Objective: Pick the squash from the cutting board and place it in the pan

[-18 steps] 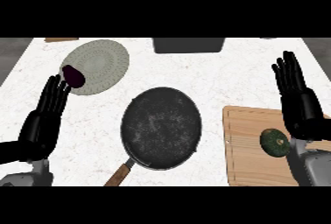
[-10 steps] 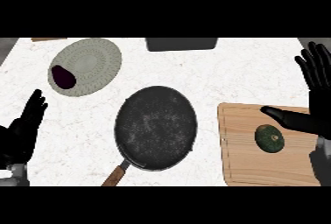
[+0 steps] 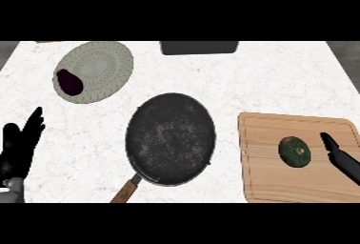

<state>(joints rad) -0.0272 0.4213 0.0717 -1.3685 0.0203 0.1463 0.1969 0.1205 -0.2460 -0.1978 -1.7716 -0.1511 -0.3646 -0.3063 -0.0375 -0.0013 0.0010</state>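
1. Dark frying pan (image 3: pixel 170 138) sits mid-counter, handle toward the robot, ready to receive.
2. Wooden cutting board (image 3: pixel 267 183), to its right, carries the green squash (image 3: pixel 295 151).
3. Left hand (image 3: pixel 20 147) rests at the left edge, fingers straight.
4. Right hand (image 3: pixel 341 156), fingers straight, lies just beside the squash, apparently poised to grasp.

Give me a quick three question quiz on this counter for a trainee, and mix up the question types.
1. True or false: the squash already lies in the pan.
2. What lies on the plate? A: a dark purple item. B: a knife. C: nothing.
3. Fill in: the right hand, fingers straight, comes in at the view's right edge over the ____.

Key:
1. False; it sits on the cutting board.
2. A.
3. cutting board.
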